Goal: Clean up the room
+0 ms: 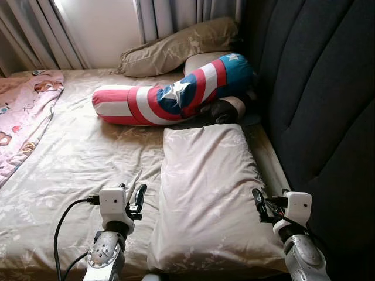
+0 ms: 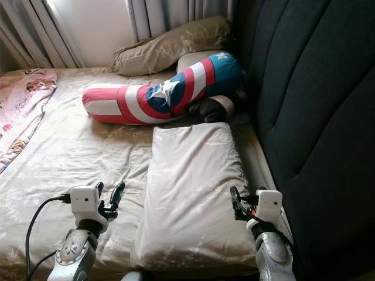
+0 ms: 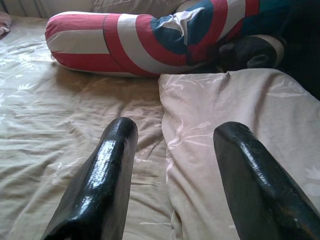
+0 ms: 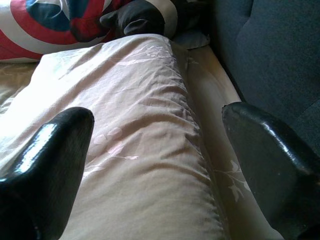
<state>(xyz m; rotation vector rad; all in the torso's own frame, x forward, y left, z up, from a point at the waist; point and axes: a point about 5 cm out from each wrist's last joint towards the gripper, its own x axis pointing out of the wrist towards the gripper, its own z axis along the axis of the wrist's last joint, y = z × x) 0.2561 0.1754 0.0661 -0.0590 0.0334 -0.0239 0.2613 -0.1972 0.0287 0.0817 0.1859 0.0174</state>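
Note:
A pale floral pillow (image 1: 205,187) lies lengthwise on the bed (image 1: 88,152), right in front of me. My left gripper (image 1: 138,198) hovers open just off the pillow's left edge, above the sheet; in the left wrist view its fingers (image 3: 117,150) straddle that edge. My right gripper (image 1: 258,205) is open at the pillow's right edge, with one finger over the pillow (image 4: 130,125) and the other over the strip of sheet beside the headboard. Neither holds anything. Beyond the pillow lies a red, white and blue star-patterned bolster (image 1: 170,96).
A dark upholstered headboard (image 1: 328,99) runs along the right. An olive pillow (image 1: 176,47) leans at the far end under the curtains (image 1: 170,14). A black-and-white cushion (image 1: 225,109) is tucked under the bolster. A pink printed blanket (image 1: 23,111) covers the bed's left side.

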